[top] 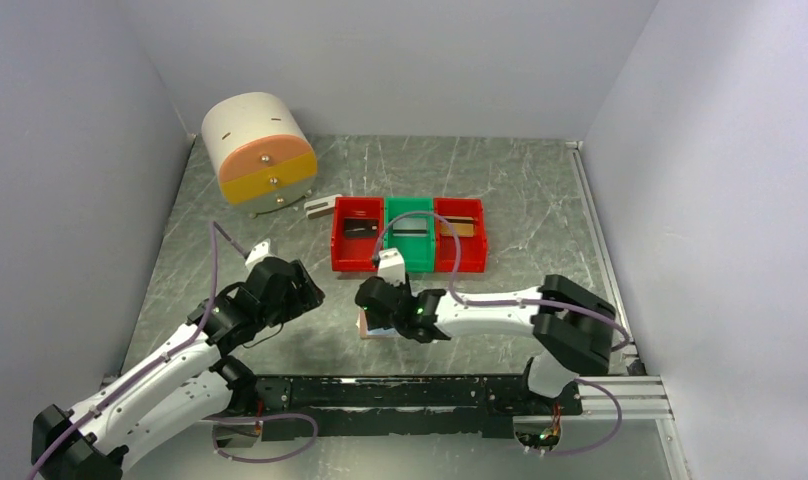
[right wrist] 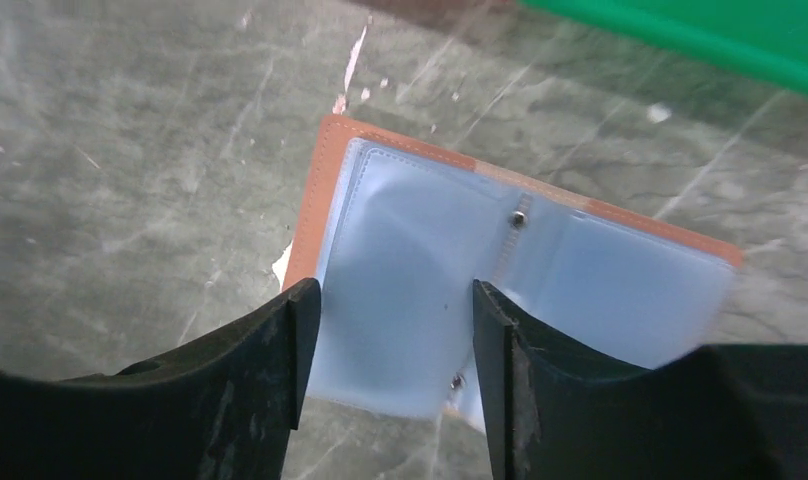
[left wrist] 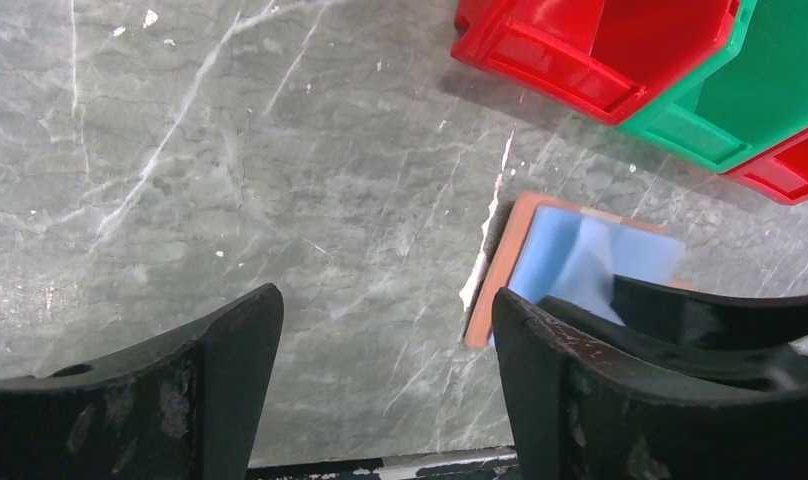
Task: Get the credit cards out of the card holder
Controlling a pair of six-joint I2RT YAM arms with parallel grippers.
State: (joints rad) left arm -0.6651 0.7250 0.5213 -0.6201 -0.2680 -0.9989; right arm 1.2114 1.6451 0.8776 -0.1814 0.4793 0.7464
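Stitching edges the tan, leather-like card holder (right wrist: 460,240), which lies open and flat on the veined grey table (left wrist: 230,150), its glossy pale blue pockets facing up. Your right gripper (right wrist: 392,300) stands over one pocket leaf with its curved black jaws partly spread, though blur hides whether they touch it. Your left gripper (left wrist: 385,300) hangs wide apart just beside the wallet.
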